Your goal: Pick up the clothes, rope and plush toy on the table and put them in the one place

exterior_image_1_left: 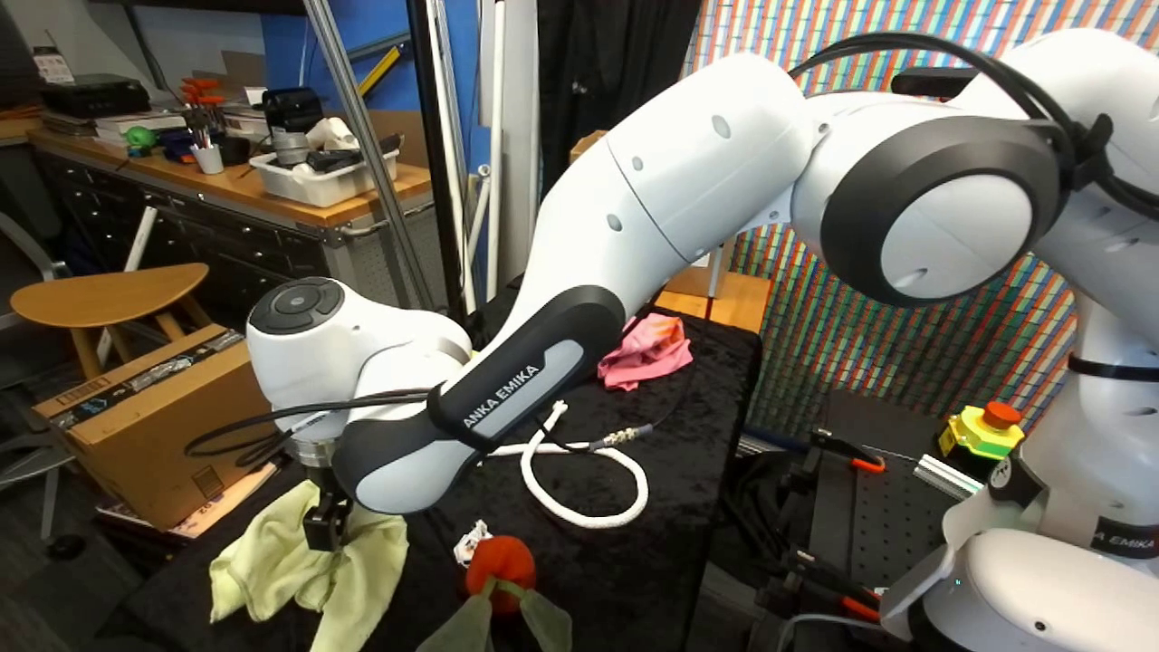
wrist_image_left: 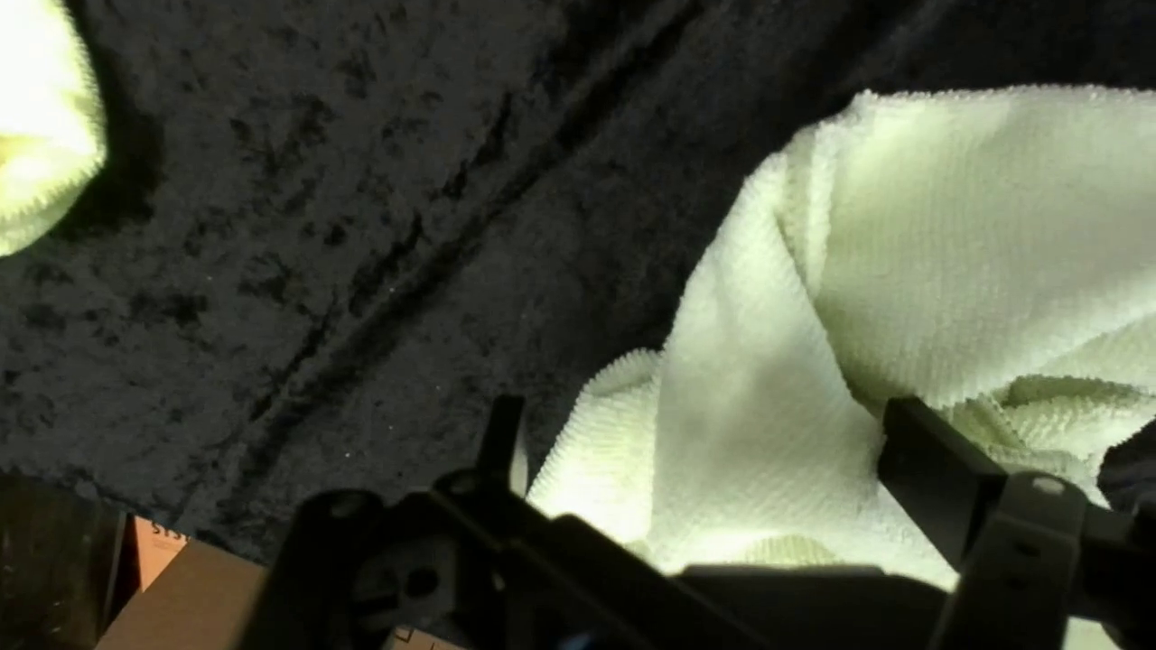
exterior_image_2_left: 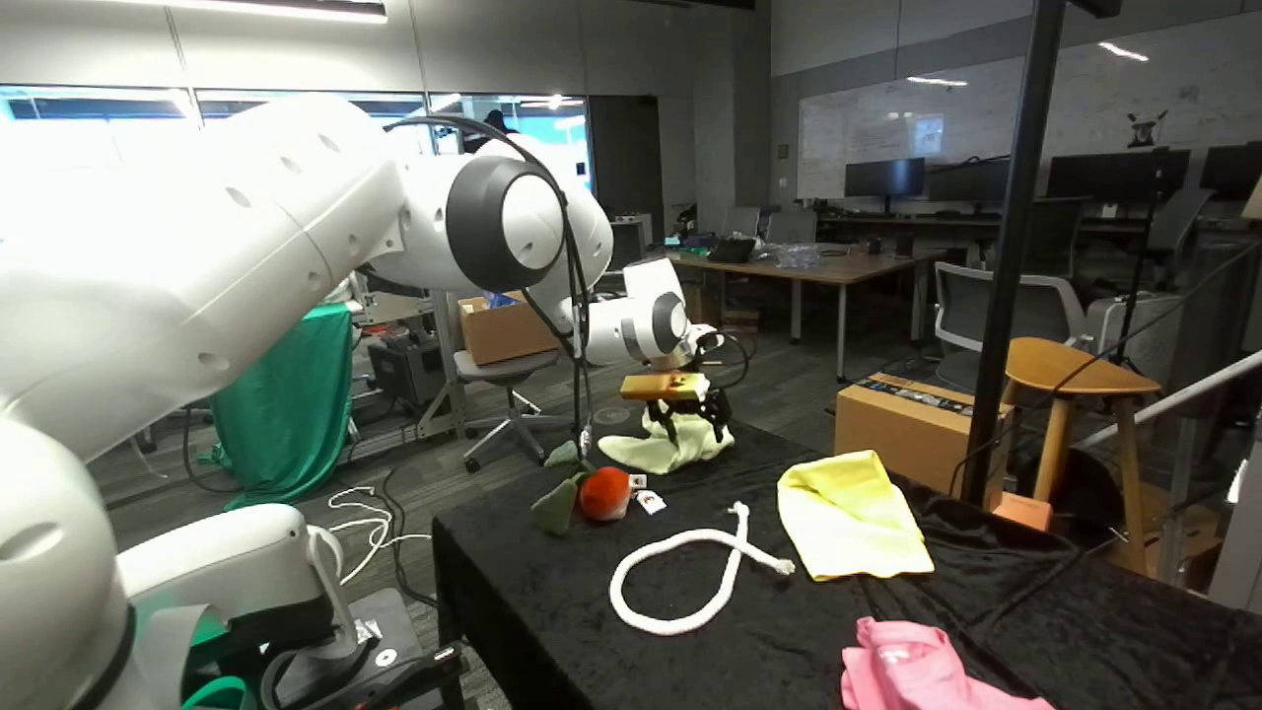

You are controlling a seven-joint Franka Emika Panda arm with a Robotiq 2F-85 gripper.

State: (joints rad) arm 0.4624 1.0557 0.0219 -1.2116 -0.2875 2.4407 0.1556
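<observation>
On the table (exterior_image_2_left: 789, 631), directly beneath the gripper (wrist_image_left: 703, 411), lies the green cloth (wrist_image_left: 867, 298), rumpled into folds. From where I stand, with a clock dial centred on the gripper in an exterior view, the toy (exterior_image_2_left: 603, 495) sits at 8 o'clock, the rope (exterior_image_2_left: 670, 627) at 6, the yellow cloth (exterior_image_2_left: 853, 518) at 4, and the pink cloth (exterior_image_2_left: 925, 674) between 4 and 5.

Gripper: fingers (wrist_image_left: 944, 483) parted wide, nothing grasped. Part of the green cloth shows between them; whether either touches it, I cannot tell.

Handling, by my judgement: this cloth should prove light and limp, in no way fragile, and its ribbed weave ought to resist slipping. Take hold of the thick fold running towards 1 o'clock in the wrist view; overlapped layers should give a firm bite. Avoid a lone edge, which may peel away. Lower until the fingers almost meet the table, then squeeze; heavy pressure is probably needless. Expect loose corners to sag and trail during the lift.
</observation>
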